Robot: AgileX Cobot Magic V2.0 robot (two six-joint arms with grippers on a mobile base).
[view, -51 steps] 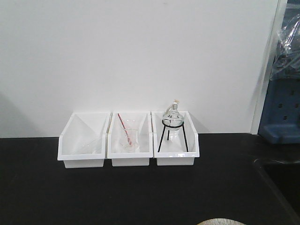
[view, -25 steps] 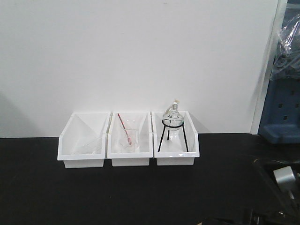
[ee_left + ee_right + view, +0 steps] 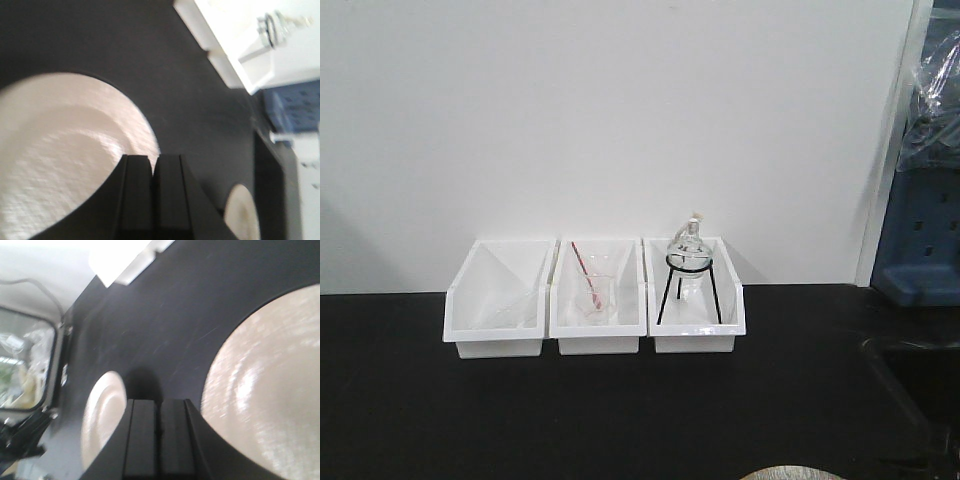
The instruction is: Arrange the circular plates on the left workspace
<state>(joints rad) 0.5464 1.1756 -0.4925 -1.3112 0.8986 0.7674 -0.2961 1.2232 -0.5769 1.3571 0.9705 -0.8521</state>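
1. Front view, mid-frame: three white bins on the black countertop. Left holds glassware I can't identify, middle a beaker with a red rod, right a round flask on a tripod.
2. There I get only a plate sliver at the bottom edge.
3. Left wrist view shows both plates flat on the countertop: near plate at left, far plate lower right. My left gripper has its fingers pressed together, empty.
4. My right gripper is likewise closed on nothing.
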